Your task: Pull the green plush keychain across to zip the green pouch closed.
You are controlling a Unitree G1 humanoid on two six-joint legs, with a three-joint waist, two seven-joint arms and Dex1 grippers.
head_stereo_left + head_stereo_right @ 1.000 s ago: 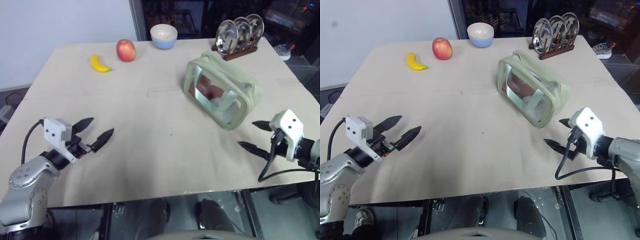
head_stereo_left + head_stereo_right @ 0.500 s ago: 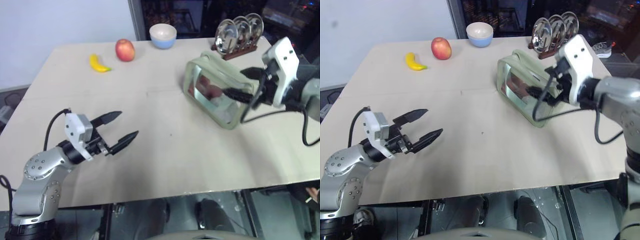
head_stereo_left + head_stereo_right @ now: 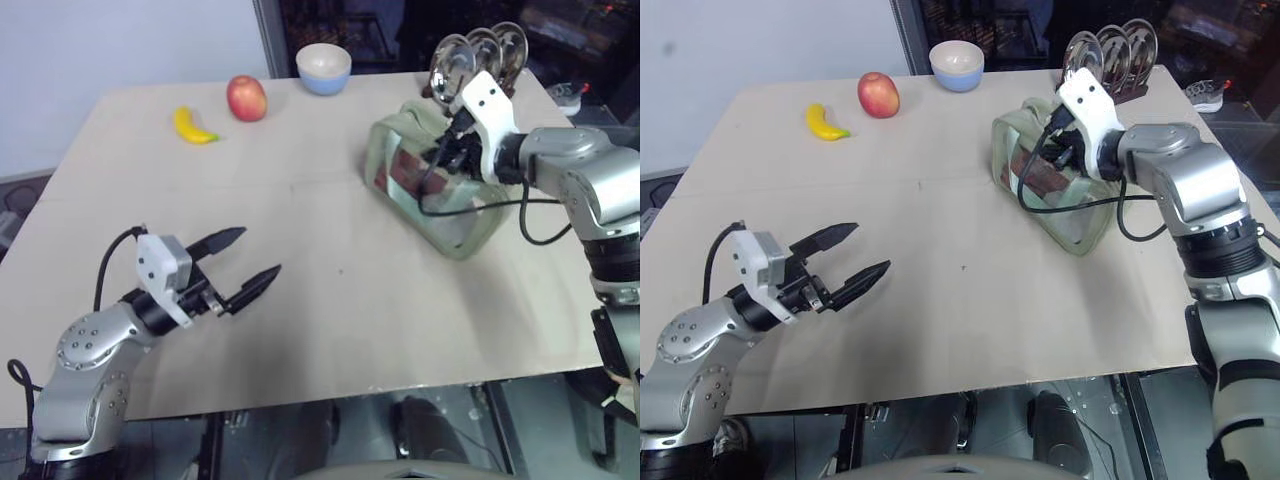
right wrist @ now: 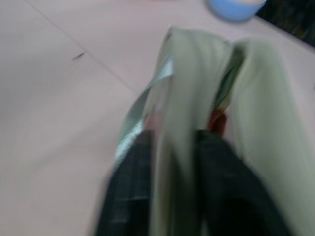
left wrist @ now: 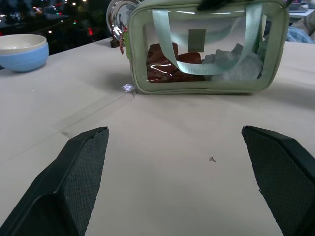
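Note:
The green pouch [image 3: 455, 215] stands at the table's right, its clear strapped window [image 5: 202, 54] facing me with reddish contents behind it. The top is gaping. My right gripper [image 3: 441, 160] reaches over the pouch's top from the right. Its two dark fingers [image 4: 130, 191] are shut on a pale green fabric wall [image 4: 179, 98] of the opening. The green plush keychain is hidden. My left gripper [image 3: 260, 250] hovers low over the table at the front left, open and holding nothing, pointing toward the pouch.
Along the far edge lie a yellow banana [image 3: 195, 127], a red apple [image 3: 246, 98] and a blue-and-cream bowl [image 3: 324, 68]. A wooden rack of metal plates [image 3: 480, 55] stands right behind the pouch. Bare tabletop [image 3: 330, 230] separates the two grippers.
My right arm swung up from the table's front right edge to the pouch's top and its fingers closed. My left gripper slid a little to the right, still open.

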